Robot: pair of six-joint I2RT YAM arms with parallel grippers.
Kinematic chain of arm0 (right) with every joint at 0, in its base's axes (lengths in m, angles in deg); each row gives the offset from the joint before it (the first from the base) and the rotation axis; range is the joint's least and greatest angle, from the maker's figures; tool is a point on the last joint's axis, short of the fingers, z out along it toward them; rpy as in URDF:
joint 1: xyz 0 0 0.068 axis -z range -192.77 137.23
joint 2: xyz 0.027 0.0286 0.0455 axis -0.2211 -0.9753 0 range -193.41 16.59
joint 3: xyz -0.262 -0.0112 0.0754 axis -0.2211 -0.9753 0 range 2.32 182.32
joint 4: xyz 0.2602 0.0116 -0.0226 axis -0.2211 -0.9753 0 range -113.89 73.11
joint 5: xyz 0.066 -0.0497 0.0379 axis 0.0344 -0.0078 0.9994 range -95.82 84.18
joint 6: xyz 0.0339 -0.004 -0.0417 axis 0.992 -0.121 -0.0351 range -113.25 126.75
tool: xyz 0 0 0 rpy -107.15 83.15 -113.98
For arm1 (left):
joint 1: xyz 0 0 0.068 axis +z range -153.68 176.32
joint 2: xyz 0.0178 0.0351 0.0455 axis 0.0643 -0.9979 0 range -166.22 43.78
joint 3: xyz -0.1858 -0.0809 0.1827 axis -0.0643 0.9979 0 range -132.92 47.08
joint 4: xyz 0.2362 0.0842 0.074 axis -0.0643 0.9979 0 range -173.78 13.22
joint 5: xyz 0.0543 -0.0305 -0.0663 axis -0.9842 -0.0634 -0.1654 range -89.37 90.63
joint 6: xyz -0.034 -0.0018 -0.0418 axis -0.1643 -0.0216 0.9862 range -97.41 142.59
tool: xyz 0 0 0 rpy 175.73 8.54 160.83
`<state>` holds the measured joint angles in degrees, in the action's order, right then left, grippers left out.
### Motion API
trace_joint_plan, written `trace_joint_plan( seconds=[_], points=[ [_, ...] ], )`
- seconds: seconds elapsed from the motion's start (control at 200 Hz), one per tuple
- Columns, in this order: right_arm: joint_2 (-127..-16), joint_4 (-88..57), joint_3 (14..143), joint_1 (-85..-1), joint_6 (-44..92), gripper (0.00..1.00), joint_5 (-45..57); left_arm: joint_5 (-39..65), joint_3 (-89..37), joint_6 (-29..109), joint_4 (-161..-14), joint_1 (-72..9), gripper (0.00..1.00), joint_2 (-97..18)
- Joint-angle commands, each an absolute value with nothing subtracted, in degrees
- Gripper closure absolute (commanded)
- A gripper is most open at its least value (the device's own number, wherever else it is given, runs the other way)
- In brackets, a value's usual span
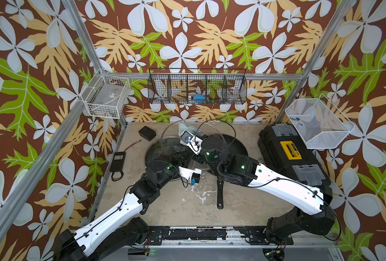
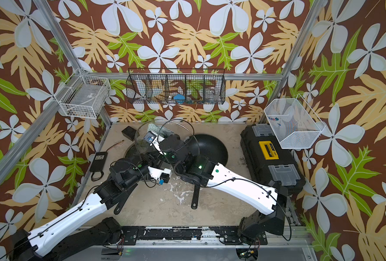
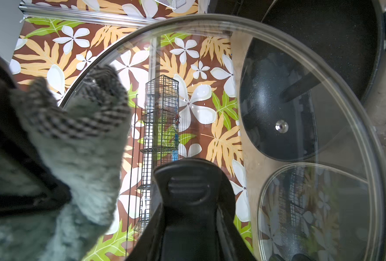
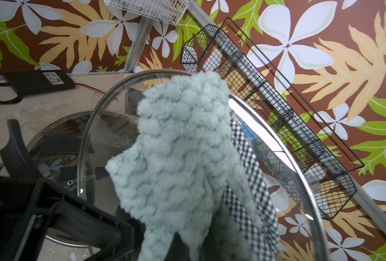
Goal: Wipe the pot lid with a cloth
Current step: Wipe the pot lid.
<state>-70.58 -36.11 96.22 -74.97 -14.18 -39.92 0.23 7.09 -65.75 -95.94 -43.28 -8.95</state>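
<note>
Teal cloth (image 4: 183, 146) against raised, tilted glass pot lid (image 3: 210, 45)

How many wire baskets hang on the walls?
3: white grid basket on the left wall, black divided basket on the back wall, white mesh basket on the right wall. None look hidden.

Brown floral walls (image 1: 198, 34) fill the top and sides, aluminium posts (image 1: 84, 38) mark the corners, and a scuffed beige floor (image 1: 187, 203) lies at lower centre.

The clear, metal-rimmed glass pot lid (image 3: 210, 67) is tilted up, and the pale teal nubby cloth (image 4: 183, 146) lies against its glass.
</note>
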Motion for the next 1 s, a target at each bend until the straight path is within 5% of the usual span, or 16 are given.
trace_joint_plan(
  seconds=[0.0,0.991],
  points=[
    [-70.2,-33.4,97.7,-73.6,-15.2,1.0,-41.7,-0.5,6.9,-68.0,-102.9,-43.3,1.0,-8.4],
    [-76.6,-38.2,101.7,-75.6,-17.1,1.0,-37.0,0.9,7.7,-61.8,-107.3,-43.7,1.0,-7.1]
  ],
)
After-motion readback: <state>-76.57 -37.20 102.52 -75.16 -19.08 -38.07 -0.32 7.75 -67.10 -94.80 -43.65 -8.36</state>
